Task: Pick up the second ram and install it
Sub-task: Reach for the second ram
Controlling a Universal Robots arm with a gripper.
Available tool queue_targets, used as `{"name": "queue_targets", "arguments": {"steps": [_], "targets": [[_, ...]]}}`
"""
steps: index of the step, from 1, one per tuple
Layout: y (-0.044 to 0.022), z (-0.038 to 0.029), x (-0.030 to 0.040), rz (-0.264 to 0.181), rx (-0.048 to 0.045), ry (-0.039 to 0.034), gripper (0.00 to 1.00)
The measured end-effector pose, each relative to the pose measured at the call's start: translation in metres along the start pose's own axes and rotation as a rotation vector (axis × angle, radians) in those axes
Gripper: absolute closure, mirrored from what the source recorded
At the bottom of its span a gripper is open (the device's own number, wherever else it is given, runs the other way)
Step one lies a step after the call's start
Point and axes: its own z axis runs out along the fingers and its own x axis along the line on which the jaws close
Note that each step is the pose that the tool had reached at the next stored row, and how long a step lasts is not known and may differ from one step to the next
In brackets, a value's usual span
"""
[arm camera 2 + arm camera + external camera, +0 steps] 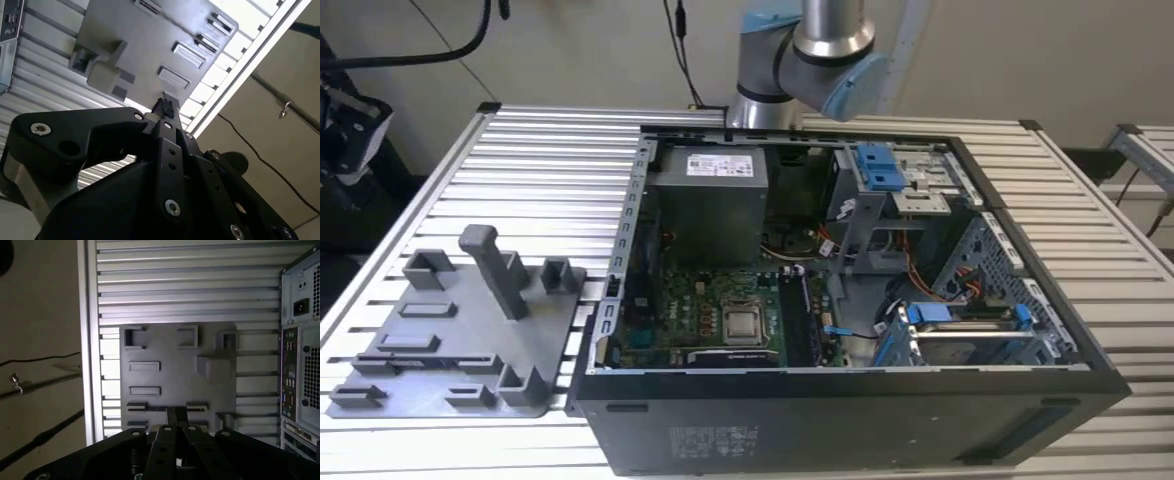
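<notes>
One arm (807,60) rose from the far side of the slatted counter (534,170) and ran out past the top of the exterior view. Its one hand (164,107) (176,412) appeared in both wrist views, hanging above one grey tray (175,375). We saw its two fingers (167,137) drawn together at the tips, with nothing gripped between them.

One ram (427,358) (150,408), a thin dark strip standing on edge, sat on the tray, on the exterior view's left of the one open case (854,385). We counted four holders (136,406) on the tray, in two pairs, and the ram spanned one pair. In the first wrist view the tips of the hand lined up with the middle of the ram.

Beside the holders we counted two flat rectangular frames (145,366), one after the other. One tall post (491,270) stood upright, nearer the case. The tray lay just beside the case on the counter. Inside the case we saw one green board (707,315) lying flat.
</notes>
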Motion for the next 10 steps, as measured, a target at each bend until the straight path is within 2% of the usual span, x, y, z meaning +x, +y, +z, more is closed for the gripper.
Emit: {"name": "queue_targets", "arguments": {"steps": [6,10], "targets": [[-0.0151,0.0000,0.0012,0.000,0.0000,0.0000,0.89],[-0.0210,-0.0002,0.0023,0.000,0.0000,0.0000,0.89]]}}
